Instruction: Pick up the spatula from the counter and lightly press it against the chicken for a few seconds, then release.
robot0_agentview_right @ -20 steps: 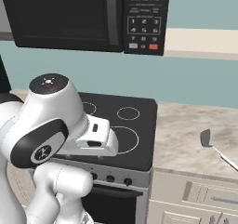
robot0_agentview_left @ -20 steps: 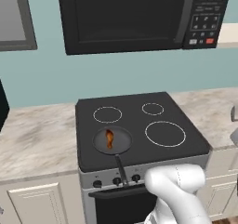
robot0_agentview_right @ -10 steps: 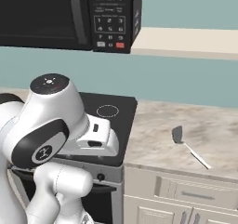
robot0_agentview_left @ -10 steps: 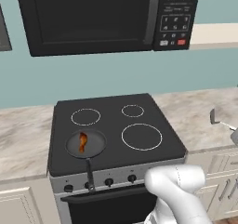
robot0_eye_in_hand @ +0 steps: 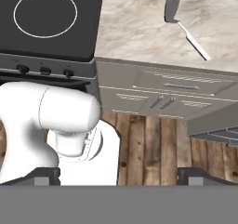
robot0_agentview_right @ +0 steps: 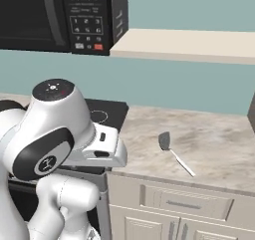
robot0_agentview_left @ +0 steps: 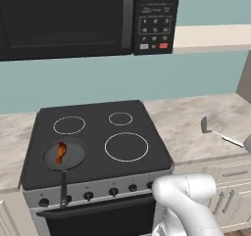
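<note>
Left base view: spatula (robot0_agentview_left: 208,125) handle end runs into a grey shape (robot0_agentview_left: 248,145) cut off by the right edge, not identifiable. The chicken (robot0_agentview_left: 61,153) in the pan (robot0_agentview_left: 76,154) is too small for detail. Right base view: arm (robot0_agentview_right: 55,129) hides most of the stove (robot0_agentview_right: 113,112).

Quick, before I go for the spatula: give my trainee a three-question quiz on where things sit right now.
1. Where does the spatula lie?
A. on the counter, right of the stove
B. in a pan
C. inside a microwave
2. True or false: the chicken sits in the pan at the stove's front left.
3. Fill in: the spatula's handle points toward the counter's ____ edge.
Key: 1 A; 2 true; 3 front.
</note>
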Robot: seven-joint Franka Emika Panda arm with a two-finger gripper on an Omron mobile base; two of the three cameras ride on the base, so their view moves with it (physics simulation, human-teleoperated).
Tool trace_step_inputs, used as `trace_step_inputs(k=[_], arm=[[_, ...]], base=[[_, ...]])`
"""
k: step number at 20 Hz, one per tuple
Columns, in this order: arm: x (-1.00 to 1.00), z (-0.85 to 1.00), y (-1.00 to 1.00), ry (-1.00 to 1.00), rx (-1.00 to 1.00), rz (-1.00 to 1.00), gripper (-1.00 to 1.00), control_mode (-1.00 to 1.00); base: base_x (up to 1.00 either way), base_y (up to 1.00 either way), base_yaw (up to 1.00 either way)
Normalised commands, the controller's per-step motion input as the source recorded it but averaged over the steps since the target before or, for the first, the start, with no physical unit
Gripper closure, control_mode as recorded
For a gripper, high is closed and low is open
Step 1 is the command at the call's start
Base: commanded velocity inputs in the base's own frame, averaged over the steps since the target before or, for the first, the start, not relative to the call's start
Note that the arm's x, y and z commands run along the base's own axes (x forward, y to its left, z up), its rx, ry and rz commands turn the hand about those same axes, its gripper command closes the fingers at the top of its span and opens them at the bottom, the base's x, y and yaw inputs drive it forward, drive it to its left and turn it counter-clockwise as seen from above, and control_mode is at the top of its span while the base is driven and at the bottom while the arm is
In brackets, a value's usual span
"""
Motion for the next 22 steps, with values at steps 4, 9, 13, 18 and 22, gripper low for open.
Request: trace_step_inputs(k=[4, 9, 13, 18, 22], arm=[[0.00, 0.00, 0.00, 0.00, 0.00, 0.00, -1.00, 1.00], [0.00, 0.00, 0.00, 0.00, 0.00, 0.00, -1.00, 1.00], [0.00, 0.00, 0.00, 0.00, 0.00, 0.00, -1.00, 1.00], [0.00, 0.00, 0.00, 0.00, 0.00, 0.00, -1.00, 1.00], [0.00, -0.01, -0.04, 0.00, 0.00, 0.01, -1.00, -1.00]], base=[[-0.06, -0.42, 0.01], [-0.03, -0.39, 0.01], [-0.04, -0.31, 0.01], [-0.09, -0.20, 0.02], [-0.02, -0.06, 0.01]])
